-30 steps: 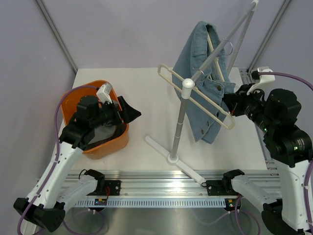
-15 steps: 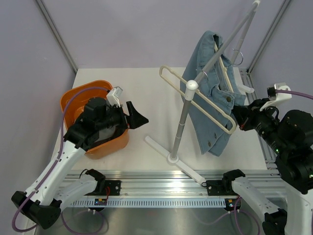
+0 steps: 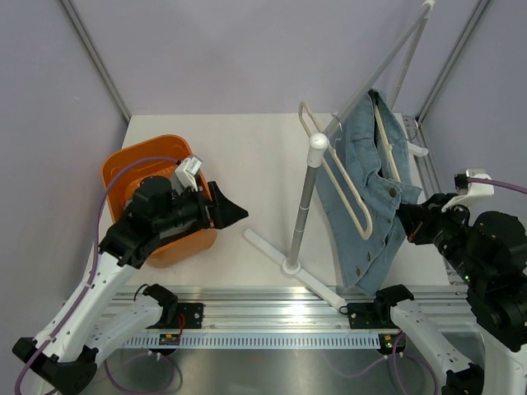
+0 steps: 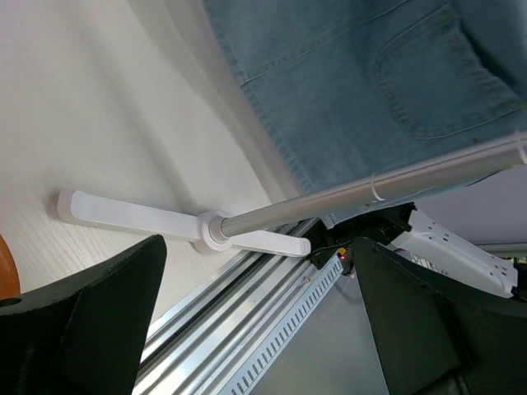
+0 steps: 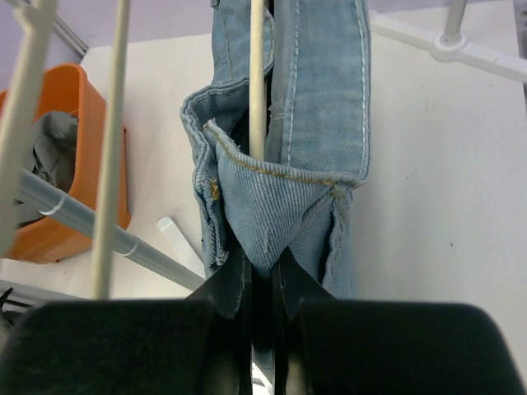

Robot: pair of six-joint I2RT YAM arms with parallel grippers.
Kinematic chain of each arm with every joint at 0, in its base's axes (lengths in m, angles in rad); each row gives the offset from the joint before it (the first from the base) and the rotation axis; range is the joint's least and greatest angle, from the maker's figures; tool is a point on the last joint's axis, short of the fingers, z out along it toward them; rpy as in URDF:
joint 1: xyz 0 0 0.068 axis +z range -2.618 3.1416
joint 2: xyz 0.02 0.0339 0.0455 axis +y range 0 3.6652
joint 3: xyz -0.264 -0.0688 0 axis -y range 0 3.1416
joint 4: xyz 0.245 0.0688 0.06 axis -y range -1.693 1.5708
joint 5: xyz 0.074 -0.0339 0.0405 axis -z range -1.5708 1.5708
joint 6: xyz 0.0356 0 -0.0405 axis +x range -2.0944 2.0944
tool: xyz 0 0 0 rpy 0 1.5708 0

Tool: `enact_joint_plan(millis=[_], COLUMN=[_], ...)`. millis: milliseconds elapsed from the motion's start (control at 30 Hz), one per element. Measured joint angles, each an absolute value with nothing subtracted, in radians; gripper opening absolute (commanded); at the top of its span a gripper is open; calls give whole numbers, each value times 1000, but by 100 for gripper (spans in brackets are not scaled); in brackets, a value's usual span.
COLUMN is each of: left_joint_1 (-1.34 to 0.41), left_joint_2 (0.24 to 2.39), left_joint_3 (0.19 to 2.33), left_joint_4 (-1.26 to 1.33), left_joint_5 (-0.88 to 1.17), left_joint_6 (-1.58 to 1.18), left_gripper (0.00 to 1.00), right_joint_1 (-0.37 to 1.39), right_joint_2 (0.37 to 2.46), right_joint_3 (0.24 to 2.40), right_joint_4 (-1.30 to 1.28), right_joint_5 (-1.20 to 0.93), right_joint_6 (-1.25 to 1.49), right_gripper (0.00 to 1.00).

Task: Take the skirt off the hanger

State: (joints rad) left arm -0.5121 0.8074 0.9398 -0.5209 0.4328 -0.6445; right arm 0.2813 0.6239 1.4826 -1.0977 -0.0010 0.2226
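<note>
While both my arms move, the blue jean skirt (image 3: 380, 218) hangs on its hanger (image 3: 385, 141) over the right side of the bench (image 3: 239, 156), close to the right edge. The hanger hangs from a long slanted rod of the white rack (image 3: 302, 210), whose foot stands near the front edge, about the middle. The skirt is not off the hanger yet. From the right wrist camera, a pale stick of the hanger runs down into the skirt's folds.

The right pincer (image 3: 406, 230) is clenched on the skirt. Its two black fingers (image 5: 226, 292) pinch a fold of the blue cloth at the skirt's edge, on the side nearest the right edge of the bench.

The left pincer (image 3: 230, 204) is released, its jaws wide apart with nothing between them. It hangs in the air between the rack's foot and an orange basket (image 3: 177, 247). The basket sits by the left edge of the bench, and some grey cloth (image 5: 49, 148) lies in it.
</note>
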Motion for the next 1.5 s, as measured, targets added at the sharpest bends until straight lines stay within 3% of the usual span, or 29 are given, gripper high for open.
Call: enact_joint_plan(millis=[467,700,1033,1500], left_joint_1=[-514,-514,-517,-518], left_joint_2=[565,587,492,601], left_joint_3=[775,783,796,797], left_joint_4=[-402,-412,-448,-488], left_joint_5=[524,528,514,479], left_joint_6=[-788,-799,-842,-841], left_gripper=[99,99,99,99], right_joint_1=[281,281,281,281], right_joint_2=[704,696,820,838], right_joint_3=[1364,1336,1544,1465], right_joint_4=[-1120,-1107,-1203,-1158], right_joint_5=[-1,-29,-47,-137], right_joint_6=[295,351,327,242], right_gripper=[0,0,0,0])
